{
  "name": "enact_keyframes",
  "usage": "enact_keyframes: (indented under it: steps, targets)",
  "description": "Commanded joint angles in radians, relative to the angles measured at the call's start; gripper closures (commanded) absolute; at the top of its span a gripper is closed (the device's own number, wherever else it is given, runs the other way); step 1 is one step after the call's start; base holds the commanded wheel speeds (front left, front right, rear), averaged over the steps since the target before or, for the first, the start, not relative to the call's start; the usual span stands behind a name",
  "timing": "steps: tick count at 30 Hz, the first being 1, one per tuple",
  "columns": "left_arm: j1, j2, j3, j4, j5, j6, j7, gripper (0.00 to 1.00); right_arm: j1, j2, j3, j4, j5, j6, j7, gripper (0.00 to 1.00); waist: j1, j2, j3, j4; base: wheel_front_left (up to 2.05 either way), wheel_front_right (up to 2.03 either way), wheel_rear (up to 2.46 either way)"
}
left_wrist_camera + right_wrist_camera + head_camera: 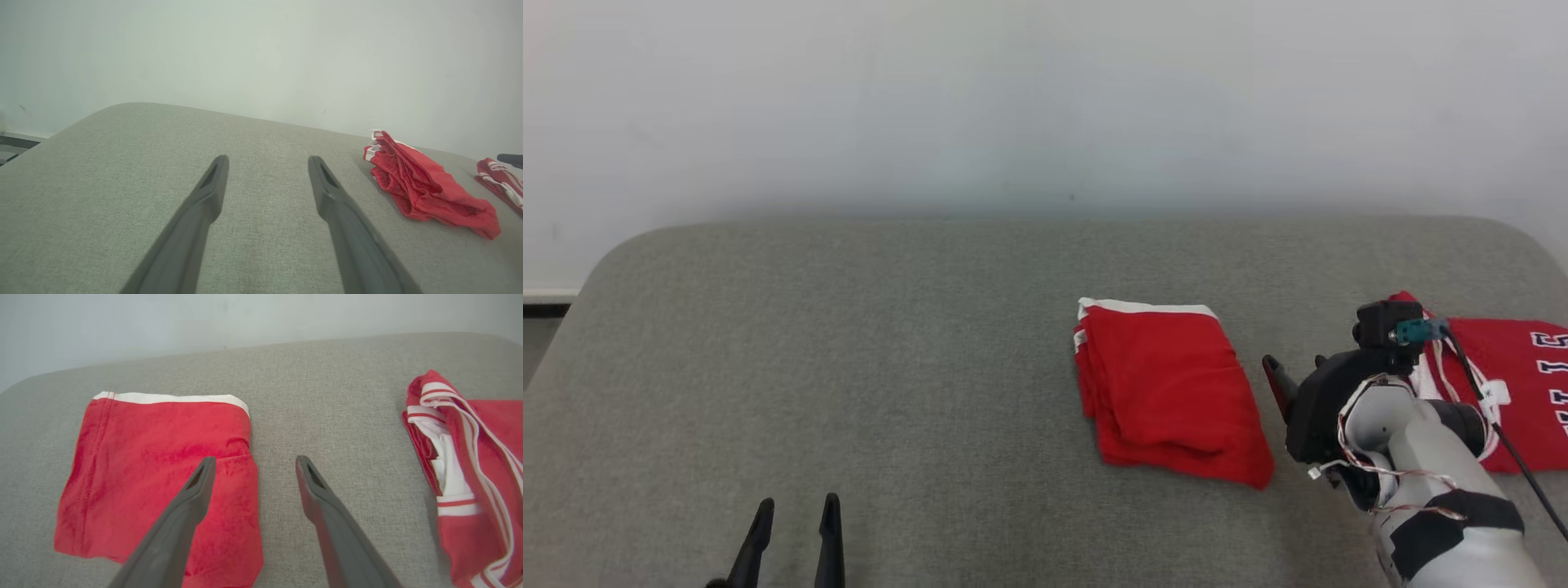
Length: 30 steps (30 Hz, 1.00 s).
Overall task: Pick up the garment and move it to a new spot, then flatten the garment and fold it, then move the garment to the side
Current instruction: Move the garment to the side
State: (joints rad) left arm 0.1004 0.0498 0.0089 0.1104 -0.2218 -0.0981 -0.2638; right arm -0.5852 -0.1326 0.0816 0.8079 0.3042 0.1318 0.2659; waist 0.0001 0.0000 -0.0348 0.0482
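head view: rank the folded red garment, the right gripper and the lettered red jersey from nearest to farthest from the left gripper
Measured from the left gripper, at the lower left of the view:
1. folded red garment, right of centre
2. right gripper, just right of that garment
3. lettered red jersey, at the far right edge
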Motion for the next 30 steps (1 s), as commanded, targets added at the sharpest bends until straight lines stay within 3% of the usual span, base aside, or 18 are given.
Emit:
enact_keyframes:
  steps: [1,11,19,20,21,22,23,30]
  targets:
    - [-0.024,0.001,-0.01,-0.009,0.006,-0.006,0.0,0.0,-0.027,-0.015,-0.014,0.04,-0.008,-0.003,0.023,0.0,-0.0001,0.0,0.074,0.082,0.0,0.0,0.0]
    - [-0.069,0.001,-0.048,-0.01,-0.003,-0.014,0.0,0.0,-0.157,-0.042,-0.139,0.284,-0.053,-0.003,0.07,0.0,-0.0001,0.0,0.163,0.198,0.0,0.0,0.0]
    - [-0.081,0.001,-0.057,-0.007,-0.008,-0.015,0.0,0.0,-0.157,0.018,-0.162,0.412,-0.052,0.001,0.092,0.0,-0.0001,0.0,0.187,0.214,0.0,0.0,0.0]
    - [-0.085,0.001,-0.059,-0.005,-0.01,-0.014,0.0,0.0,-0.154,0.026,-0.153,0.425,-0.058,0.002,0.104,0.32,-0.0001,0.0,0.188,0.212,0.0,0.0,0.0]
    - [-0.085,0.001,-0.059,-0.005,-0.01,-0.014,0.0,0.0,-0.154,0.026,-0.153,0.425,-0.058,0.002,0.104,0.32,-0.0001,0.0,0.188,0.212,0.0,0.0,0.0]
    - [-0.088,0.001,-0.061,-0.003,-0.012,-0.014,0.0,0.0,-0.152,0.032,-0.142,0.434,-0.063,0.003,0.115,0.95,-0.0001,0.0,0.19,0.21,0.0,0.0,0.0]
    - [-0.091,0.001,-0.063,-0.002,-0.014,-0.014,0.0,0.0,-0.15,0.033,-0.128,0.44,-0.073,0.003,0.125,1.0,-0.0001,0.0,0.191,0.207,0.0,0.0,0.0]
    - [-0.09,0.001,-0.058,0.0,-0.017,-0.007,0.0,0.0,-0.191,0.002,-0.029,0.424,-0.111,0.0,0.119,1.0,-0.0001,0.0,0.174,0.159,0.0,0.0,0.0]
